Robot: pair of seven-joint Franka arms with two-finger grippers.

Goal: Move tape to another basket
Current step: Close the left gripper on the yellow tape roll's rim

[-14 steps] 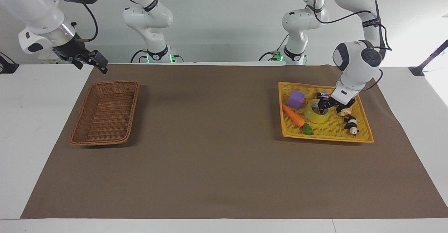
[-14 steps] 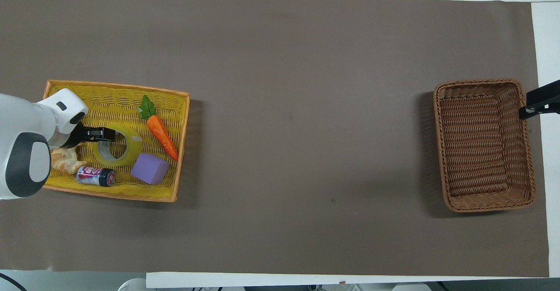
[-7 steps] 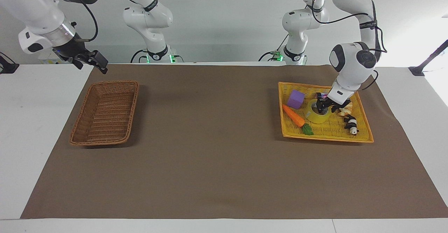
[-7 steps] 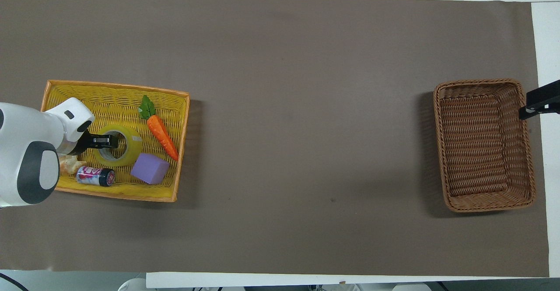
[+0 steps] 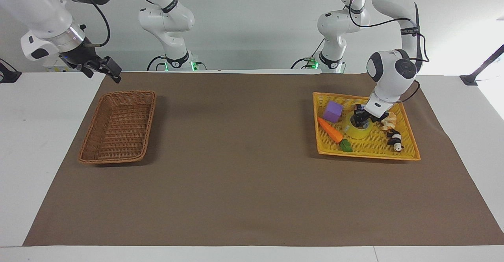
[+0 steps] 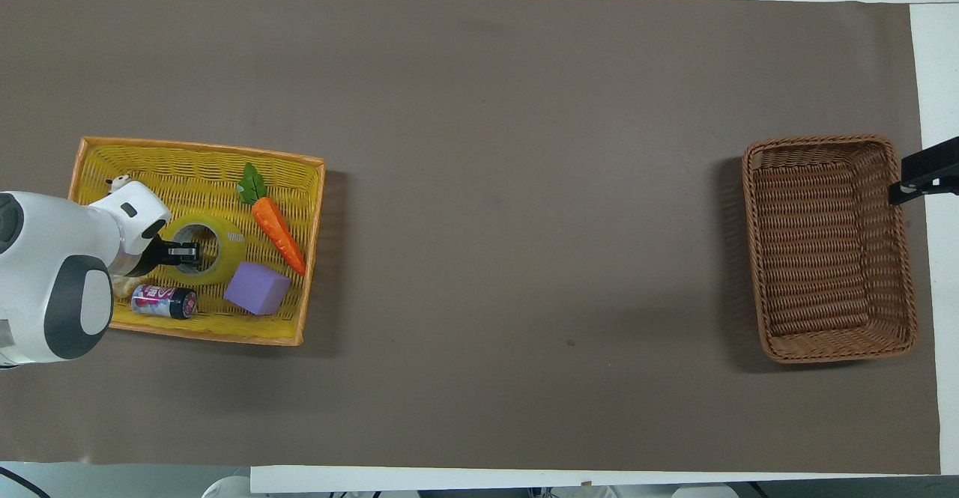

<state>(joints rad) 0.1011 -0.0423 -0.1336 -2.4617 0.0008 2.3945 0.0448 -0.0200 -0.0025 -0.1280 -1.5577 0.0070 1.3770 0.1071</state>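
at the right arm's end of the table the wicker basket [image 5: 118,126] lies as it did a second ago, and the right gripper [image 5: 112,69] waits over its corner, fingers spread wide. the tape [image 5: 357,129] sits flat in the yellow tray [image 5: 409,153], between the carrot [image 5: 330,130] and the can [image 6: 163,301]. the left gripper [image 5: 360,119] has slid in over the roll, fingers now down at its core; grip unclear.

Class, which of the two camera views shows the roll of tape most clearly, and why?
The overhead view: it looks straight down the tape, showing its yellow ring and open core in the yellow tray, beside the purple block. The left gripper covers one edge. The facing view shows the tape flattened, half covered by that gripper.
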